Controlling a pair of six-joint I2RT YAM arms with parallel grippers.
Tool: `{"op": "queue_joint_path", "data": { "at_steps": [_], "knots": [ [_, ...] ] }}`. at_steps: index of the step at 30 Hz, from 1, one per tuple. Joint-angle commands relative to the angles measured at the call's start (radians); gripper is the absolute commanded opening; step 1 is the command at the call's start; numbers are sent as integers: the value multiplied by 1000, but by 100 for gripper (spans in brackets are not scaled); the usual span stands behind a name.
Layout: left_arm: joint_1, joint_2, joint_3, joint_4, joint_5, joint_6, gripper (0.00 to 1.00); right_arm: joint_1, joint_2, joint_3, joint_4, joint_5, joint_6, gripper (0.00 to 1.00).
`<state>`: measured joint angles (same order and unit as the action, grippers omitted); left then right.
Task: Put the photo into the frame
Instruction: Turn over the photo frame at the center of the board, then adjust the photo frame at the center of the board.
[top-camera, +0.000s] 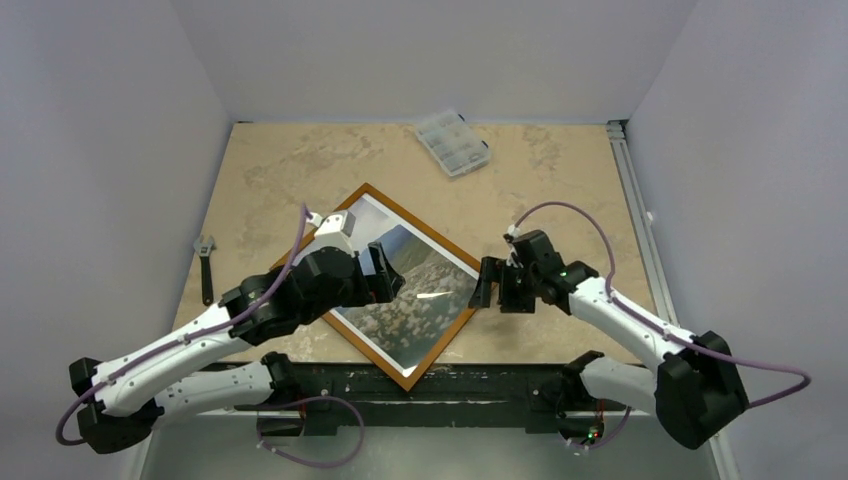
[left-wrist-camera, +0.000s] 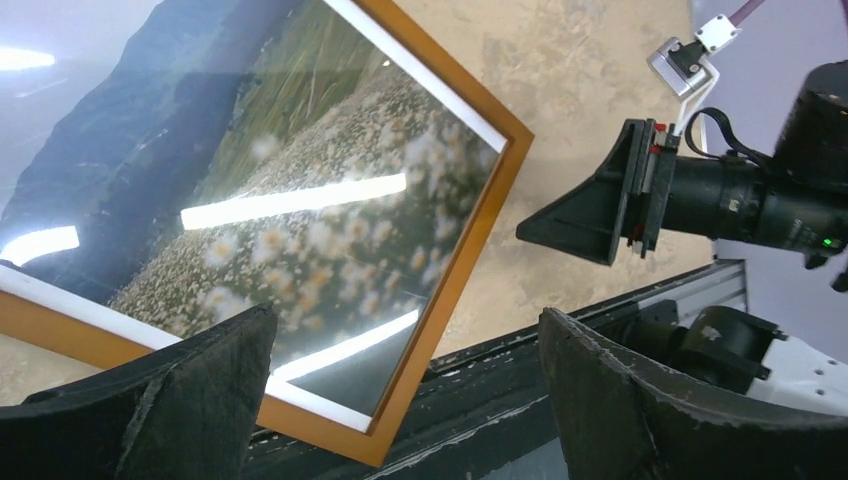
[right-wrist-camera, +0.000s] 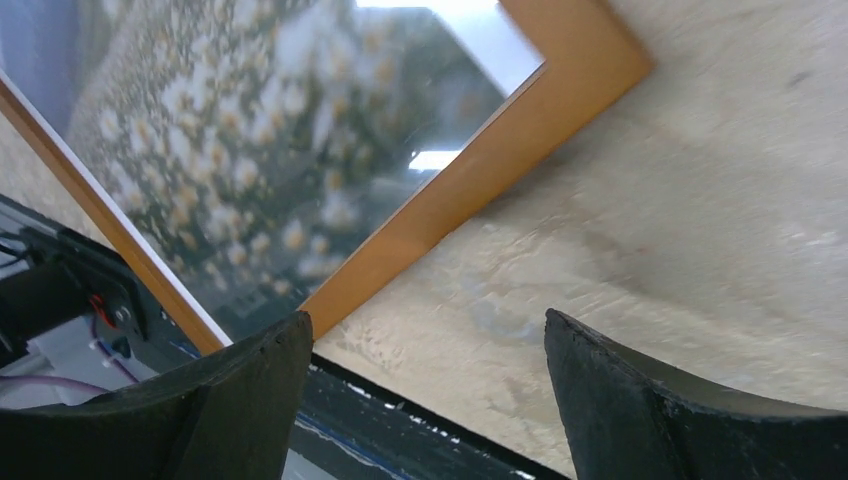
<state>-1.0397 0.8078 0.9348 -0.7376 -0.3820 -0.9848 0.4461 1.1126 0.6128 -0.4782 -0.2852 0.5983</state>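
Frame (left-wrist-camera: 465, 245) lies flat on the table (top-camera: 270, 170), turned like a diamond, one corner at the near edge. Photo (top-camera: 420, 290) sits inside it, picture side up, white border showing along the rails, with ceiling lights glaring on the surface.

Left gripper (left-wrist-camera: 405, 330) hangs over the frame's near-left part, jaws wide apart, holding nothing. Right gripper (top-camera: 487, 283) is just beside the frame's right corner, above bare table, jaws also spread and empty.

Clear compartment box (top-camera: 452, 142) at far edge. Wrench (top-camera: 205, 265) at left edge.
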Motion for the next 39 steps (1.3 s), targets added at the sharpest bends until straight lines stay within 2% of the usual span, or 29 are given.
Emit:
{"op": "queue_joint_path", "data": {
  "at_steps": [1,3,6,8,13,20,24,26,28,30,34,39],
  "knots": [
    [12,76,63,-36,31,-16,100,130,42,-7,35,135,144,82],
    [13,106,84,-51,35,-10,100,178,96,25,38,172,157,78],
    [15,144,108,-62,41,0,100,259,182,72,35,228,173,63],
    [15,160,111,-67,48,-6,100,289,238,92,40,266,188,57],
    [15,170,101,-87,57,-17,100,309,302,108,40,341,195,53],
    [15,128,75,-99,32,-26,100,310,275,83,101,354,227,52],
    [17,117,79,-115,9,-23,100,310,373,127,69,403,191,52],
    [18,115,84,-131,2,-21,100,310,409,143,48,432,178,41],
    [19,114,91,-157,-12,-19,100,309,425,152,30,453,171,24],
    [21,114,91,-175,-23,-17,100,305,428,172,-3,513,154,16],
    [34,120,78,-181,-23,-10,100,242,423,212,-36,548,92,9],
    [50,147,57,-162,-1,-2,100,69,418,266,-45,543,-24,9]
  ]
}}
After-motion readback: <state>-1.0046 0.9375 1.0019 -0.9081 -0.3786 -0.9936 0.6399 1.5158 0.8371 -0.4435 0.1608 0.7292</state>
